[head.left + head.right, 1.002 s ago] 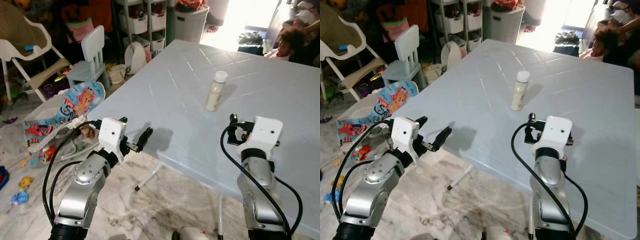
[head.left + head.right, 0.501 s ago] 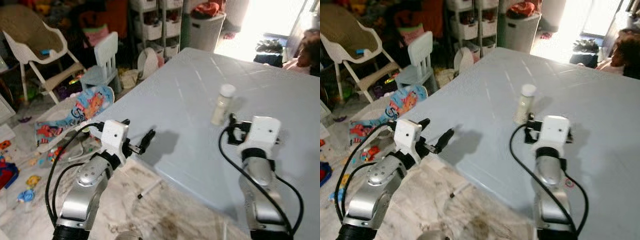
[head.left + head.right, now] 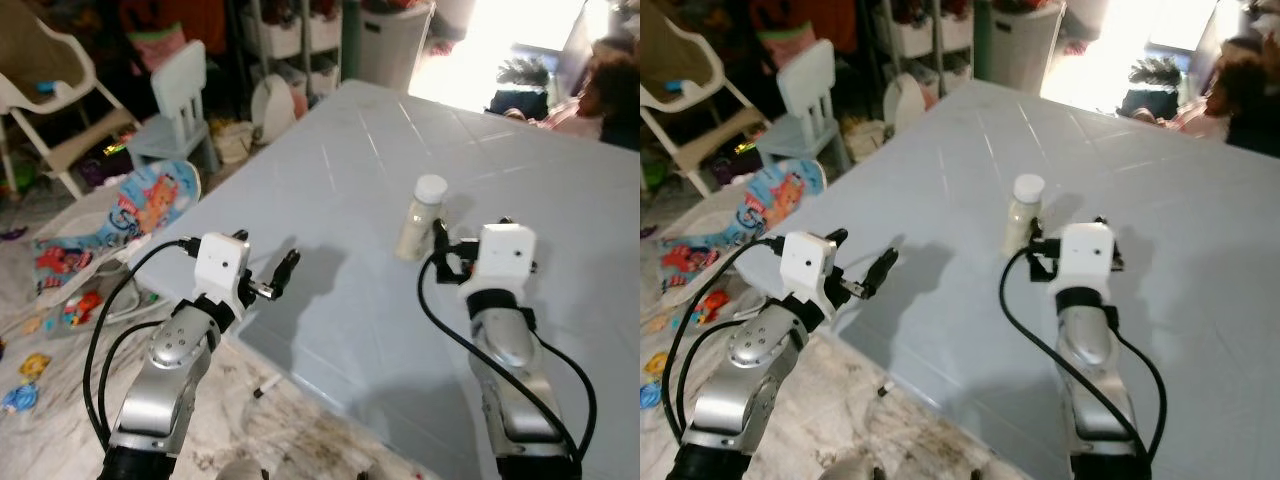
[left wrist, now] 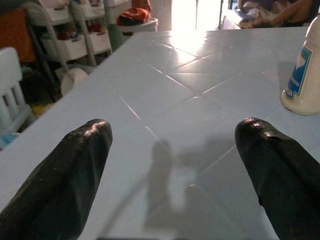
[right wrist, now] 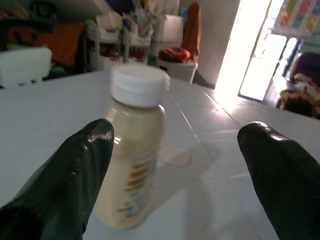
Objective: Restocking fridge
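Bottle (image 3: 418, 217) stands upright and ungrasped on the pale blue tiled surface (image 3: 330, 180), so the restocking looks barely begun: the right hand (image 5: 175, 165) is spread wide with the bottle just off its near finger (image 5: 70, 175), and the grasp and the carry to a fridge are yet to come. Left hand (image 4: 172, 150) hovers released over the surface's near edge, well apart from the bottle, while the room behind is cluttered with a white chair (image 3: 175, 110), shelving bins, toys on the marble floor and a bright doorway.
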Available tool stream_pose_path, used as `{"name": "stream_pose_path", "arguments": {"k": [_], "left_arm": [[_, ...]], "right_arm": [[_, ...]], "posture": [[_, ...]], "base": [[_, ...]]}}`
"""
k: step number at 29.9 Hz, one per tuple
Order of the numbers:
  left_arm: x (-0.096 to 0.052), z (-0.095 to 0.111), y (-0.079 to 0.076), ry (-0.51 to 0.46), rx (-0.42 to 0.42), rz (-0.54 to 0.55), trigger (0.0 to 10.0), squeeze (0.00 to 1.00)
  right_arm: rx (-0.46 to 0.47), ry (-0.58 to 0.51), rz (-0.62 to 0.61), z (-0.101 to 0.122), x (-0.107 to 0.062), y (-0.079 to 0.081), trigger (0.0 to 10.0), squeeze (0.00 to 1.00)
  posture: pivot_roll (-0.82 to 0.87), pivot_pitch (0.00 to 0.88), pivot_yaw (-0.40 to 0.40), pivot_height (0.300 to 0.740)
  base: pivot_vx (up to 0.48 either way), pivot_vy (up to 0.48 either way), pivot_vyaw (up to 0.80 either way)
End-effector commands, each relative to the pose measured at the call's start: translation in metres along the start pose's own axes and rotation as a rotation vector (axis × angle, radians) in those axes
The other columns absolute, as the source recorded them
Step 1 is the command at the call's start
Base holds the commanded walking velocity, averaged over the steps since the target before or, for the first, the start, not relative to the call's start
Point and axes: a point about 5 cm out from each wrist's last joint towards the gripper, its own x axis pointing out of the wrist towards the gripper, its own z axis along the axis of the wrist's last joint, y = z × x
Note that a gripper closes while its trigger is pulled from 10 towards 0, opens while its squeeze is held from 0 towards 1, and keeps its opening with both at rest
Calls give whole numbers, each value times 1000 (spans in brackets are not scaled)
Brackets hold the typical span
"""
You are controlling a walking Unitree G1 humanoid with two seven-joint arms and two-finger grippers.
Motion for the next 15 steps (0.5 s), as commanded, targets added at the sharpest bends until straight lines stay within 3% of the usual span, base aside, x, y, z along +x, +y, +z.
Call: {"name": "stream_pose_path", "arguments": {"k": [1,9,10,11,12,13,14,15], "left_arm": [[0,1,2,-7,10,13,10000,0],[0,2,2,-7,11,12,10000,0],[1,1,2,-6,12,10,10000,0],[1,1,2,-5,13,8,10000,0],[0,1,2,-3,15,6,10000,0],[0,1,1,-3,15,5,10000,0],[0,1,1,-3,16,4,10000,0],[0,1,1,-1,16,2,10000,0]], "right_arm": [[-4,-7,-4,1,1,-1,10000,1000],[-15,-18,33,3,2,3,10000,1000],[-32,-22,51,3,4,3,10000,914],[-44,-26,63,4,6,3,10000,914],[-48,-28,71,4,10,1,10000,122],[-45,-27,68,5,12,-1,10000,122],[-38,-24,67,5,14,-2,10000,0],[-34,-21,70,5,20,-6,10000,0]], "posture": [[33,0,6,740],[31,0,8,740],[31,1,9,740],[32,4,11,740],[33,10,14,740],[33,10,14,740],[34,13,15,740],[36,16,16,740]], "base": [[0,0,0],[0,0,0],[0,0,0],[0,0,0],[0,0,0],[0,0,0],[0,0,0],[0,0,0]]}}
